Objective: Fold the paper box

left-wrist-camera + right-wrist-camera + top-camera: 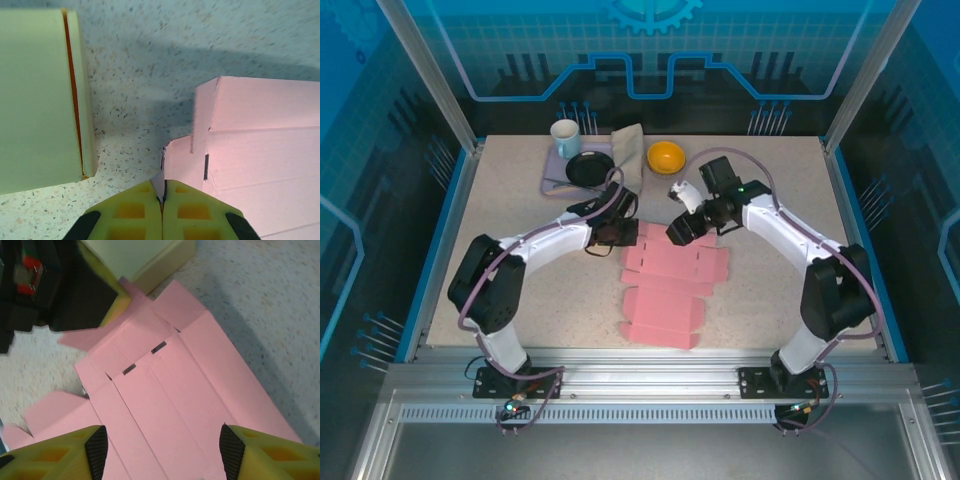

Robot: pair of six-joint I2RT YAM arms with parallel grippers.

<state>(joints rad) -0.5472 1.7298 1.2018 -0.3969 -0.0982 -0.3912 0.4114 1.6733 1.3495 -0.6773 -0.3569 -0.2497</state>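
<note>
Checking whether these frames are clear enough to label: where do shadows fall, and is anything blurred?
Top external: evenly lit, sharp. Left wrist: a broad shadow crosses the table behind the pink paper box; the left gripper looks soft up close. Right wrist: the box's creases are crisp, shadow along its right edge.

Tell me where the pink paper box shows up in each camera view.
Top external: pink paper box flat in the middle of the table.
Left wrist: right half, a corner flap pinched in the left claw.
Right wrist: across the centre, under the open right claw.
Shared landmark: the left claw on the box's far corner.
</note>
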